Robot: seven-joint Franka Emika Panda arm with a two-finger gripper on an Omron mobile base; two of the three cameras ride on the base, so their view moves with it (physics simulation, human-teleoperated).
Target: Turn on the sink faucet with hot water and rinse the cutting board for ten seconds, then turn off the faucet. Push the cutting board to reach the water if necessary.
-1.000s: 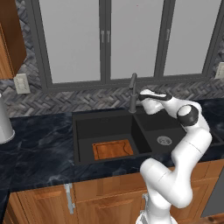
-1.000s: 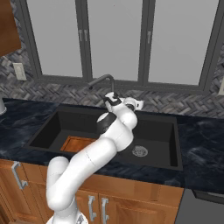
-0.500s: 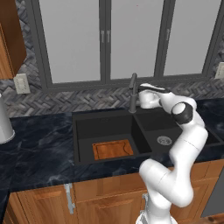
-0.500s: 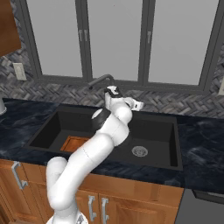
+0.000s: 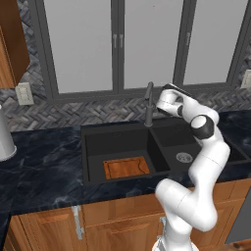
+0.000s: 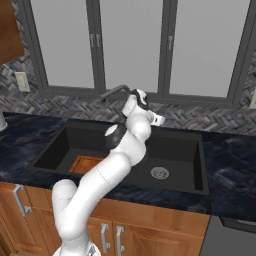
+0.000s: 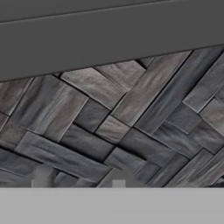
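Observation:
The slim dark grey sink faucet (image 5: 148, 104) rises behind the divider of the black double-basin sink (image 5: 93, 147), its spout (image 6: 113, 92) angled over the left basin. My gripper (image 5: 160, 105) hovers just right of the faucet at about its mid height and points at the backsplash. In the hand view its fingertips (image 7: 43, 177) stand apart, open, with bare tile between them (image 7: 81, 181). The orange-brown cutting board (image 5: 126, 168) lies flat on the floor of the left basin, partly hidden by my arm in the right base view (image 6: 82, 163). The water is out of view.
A round silver drain (image 6: 159, 173) sits in the right basin. The herringbone backsplash (image 7: 131, 113) and grey window sill (image 7: 109, 39) are close ahead of the hand. Dark marble counter (image 5: 44, 171) surrounds the sink. A white cylinder (image 5: 4, 142) stands far left.
The hand has moved up, beside the faucet. The cutting board has not moved.

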